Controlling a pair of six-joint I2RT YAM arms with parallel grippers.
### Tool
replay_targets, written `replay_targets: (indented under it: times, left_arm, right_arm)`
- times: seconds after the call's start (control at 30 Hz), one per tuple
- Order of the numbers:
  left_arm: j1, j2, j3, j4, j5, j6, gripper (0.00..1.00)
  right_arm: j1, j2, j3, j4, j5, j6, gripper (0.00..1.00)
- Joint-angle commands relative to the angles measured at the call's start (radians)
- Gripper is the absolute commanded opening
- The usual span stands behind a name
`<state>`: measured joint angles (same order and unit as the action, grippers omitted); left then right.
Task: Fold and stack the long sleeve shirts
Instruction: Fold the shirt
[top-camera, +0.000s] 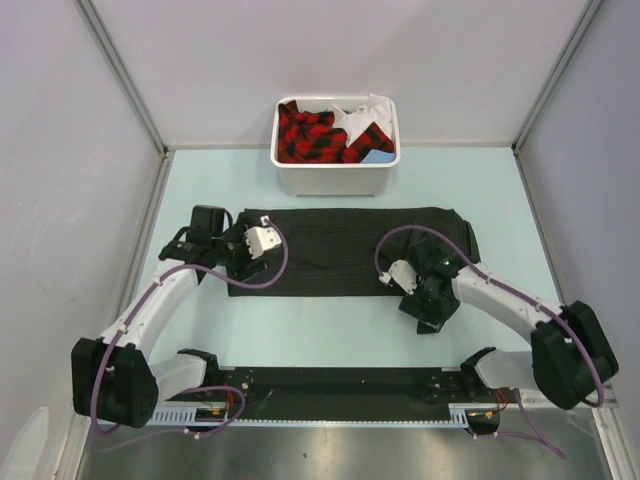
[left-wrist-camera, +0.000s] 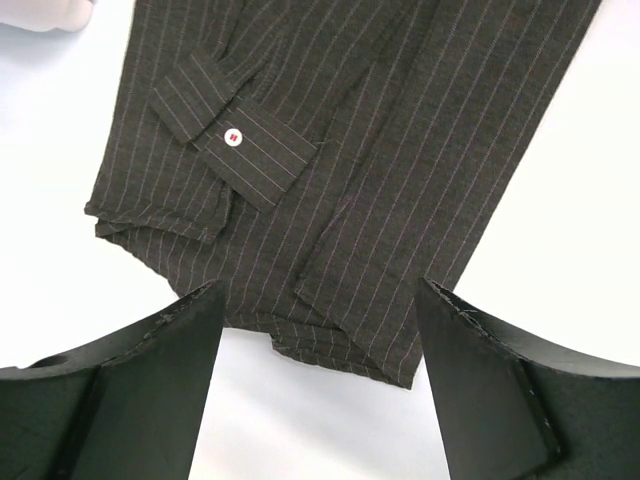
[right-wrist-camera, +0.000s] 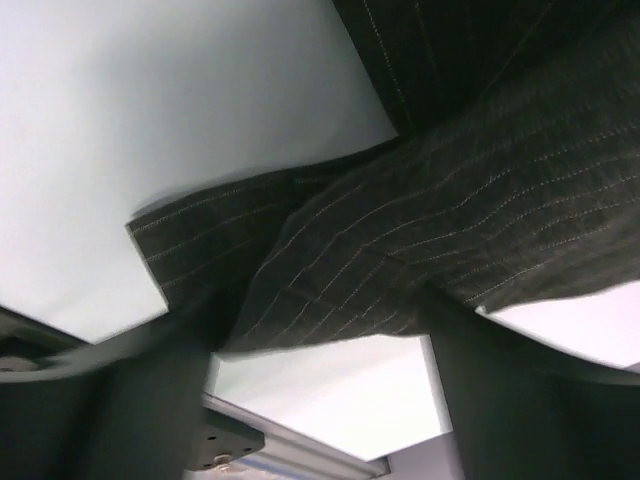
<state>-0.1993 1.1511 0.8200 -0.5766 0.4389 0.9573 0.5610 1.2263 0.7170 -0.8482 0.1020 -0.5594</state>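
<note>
We can read no text, label, brand, number or sign in any of the views. The nearest thing to a mark is the white button (left-wrist-camera: 232, 137) on a cuff (left-wrist-camera: 255, 150) of the pinstriped shirt (left-wrist-camera: 420, 150). It shows two small red spots at its centre, and these are not letters.

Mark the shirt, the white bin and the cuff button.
shirt (top-camera: 335, 250): top view, middle of the folded body.
white bin (top-camera: 330, 181): top view, near wall.
cuff button (left-wrist-camera: 232, 137): left wrist view, the button's face.
</note>
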Motion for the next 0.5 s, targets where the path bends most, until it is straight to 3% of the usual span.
replay_targets:
  times: [0.0,0.03,0.1,0.17,0.23,0.37,0.47]
  left_arm:
    - [-0.003,-0.042,0.024,0.038,0.014,-0.046,0.82]
    - [-0.003,-0.048,0.033,0.037,0.023,-0.064,0.81]
    - [-0.003,-0.067,0.060,0.029,0.076,-0.083,0.80]
    - [-0.005,-0.076,0.085,0.012,0.139,-0.107,0.78]
    - [-0.011,-0.073,0.134,0.003,0.205,-0.182,0.77]
    - [-0.104,-0.041,0.200,-0.009,0.276,-0.267,0.79]
    - [-0.204,0.002,0.208,0.064,0.294,-0.345,0.82]
  right_arm:
    - [-0.055,0.091,0.054,0.026,0.027,0.050,0.70]
    - [-0.073,0.110,0.083,0.011,0.003,0.053,0.55]
    - [-0.128,0.108,0.192,-0.026,-0.091,0.058,0.44]
    - [-0.170,0.117,0.272,-0.063,-0.187,0.068,0.14]
    - [-0.248,0.140,0.386,-0.110,-0.391,0.081,0.00]
    - [-0.409,0.194,0.486,-0.135,-0.822,0.125,0.00]
    - [-0.496,0.242,0.518,-0.088,-1.047,0.203,0.00]
